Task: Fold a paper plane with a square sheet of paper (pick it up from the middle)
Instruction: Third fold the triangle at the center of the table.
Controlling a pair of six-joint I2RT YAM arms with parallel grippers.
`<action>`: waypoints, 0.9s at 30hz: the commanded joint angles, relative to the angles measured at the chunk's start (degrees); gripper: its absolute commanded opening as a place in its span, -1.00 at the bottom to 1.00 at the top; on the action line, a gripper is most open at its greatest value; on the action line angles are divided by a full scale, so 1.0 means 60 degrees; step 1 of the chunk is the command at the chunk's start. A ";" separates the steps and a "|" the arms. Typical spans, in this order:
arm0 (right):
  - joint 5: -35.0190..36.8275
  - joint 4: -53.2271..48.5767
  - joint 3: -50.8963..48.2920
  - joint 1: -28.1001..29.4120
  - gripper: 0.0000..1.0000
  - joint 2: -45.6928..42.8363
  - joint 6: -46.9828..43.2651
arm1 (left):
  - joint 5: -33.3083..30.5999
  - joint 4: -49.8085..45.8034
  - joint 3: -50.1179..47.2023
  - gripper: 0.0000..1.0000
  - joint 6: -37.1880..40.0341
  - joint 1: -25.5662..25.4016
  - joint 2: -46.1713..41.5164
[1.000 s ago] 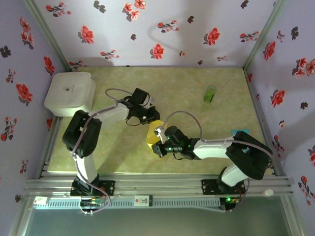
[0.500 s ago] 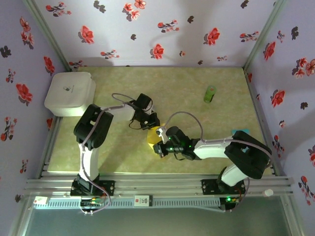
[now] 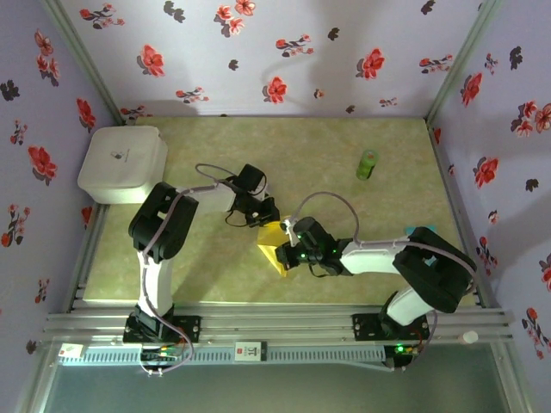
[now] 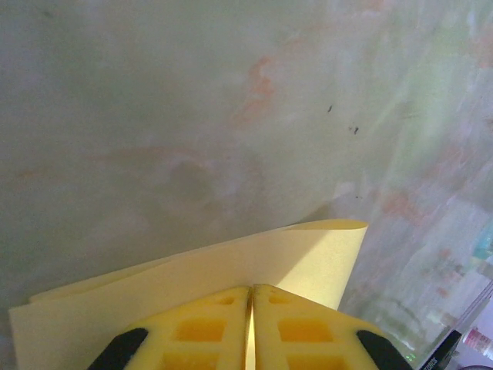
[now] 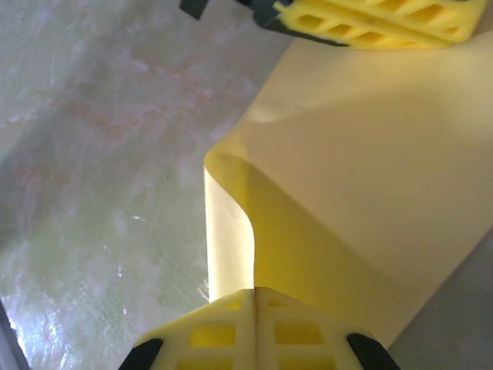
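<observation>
From above, my left gripper [image 3: 266, 220] and right gripper [image 3: 287, 251] meet over the paper [image 3: 274, 248]. It lies about midway between the table's [image 3: 344, 275] side edges, nearer the near edge than the far one. My left gripper has the paper's far side and my right gripper its near right side. A white box [image 3: 123, 163] sits in the far left corner. A green cylinder [image 3: 368, 163] lies toward the far right corner. Both are well apart from the paper.

At my left wrist, my pads [image 4: 208, 331] are pressed together with the paper [image 4: 231, 266] pinched between them. It is doubled over, its rounded fold pointing up and right over the table [image 4: 192, 116].

At my right wrist, my pads [image 5: 216, 331] are likewise clamped tight on a curled edge of the paper [image 5: 370, 193]. The sheet runs up to my left fingers [image 5: 370, 19] at the top, which grip its far side.
</observation>
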 commanded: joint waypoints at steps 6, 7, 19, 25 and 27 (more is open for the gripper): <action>0.0418 -0.1041 0.0540 -0.0190 -1.00 0.0288 0.0176 | -0.0531 -0.0272 -0.0395 -0.79 0.0035 -0.0018 -0.0031; 0.0464 -0.1137 0.0583 -0.0205 -1.00 0.0313 0.0187 | -0.0561 -0.0268 -0.0405 -0.79 0.0001 -0.0018 -0.0048; 0.0474 -0.1298 0.0805 -0.0276 -1.00 0.0447 0.0236 | -0.0571 -0.0157 -0.0460 -0.79 -0.0153 -0.0018 -0.0130; 0.0472 -0.1387 0.0833 -0.0294 -1.00 0.0490 0.0234 | -0.0569 -0.0118 -0.0490 -0.80 -0.0172 -0.0026 -0.0152; 0.0486 -0.1422 0.0836 -0.0294 -1.00 0.0506 0.0226 | -0.0578 -0.0127 -0.0490 -0.80 -0.0173 -0.0018 -0.0139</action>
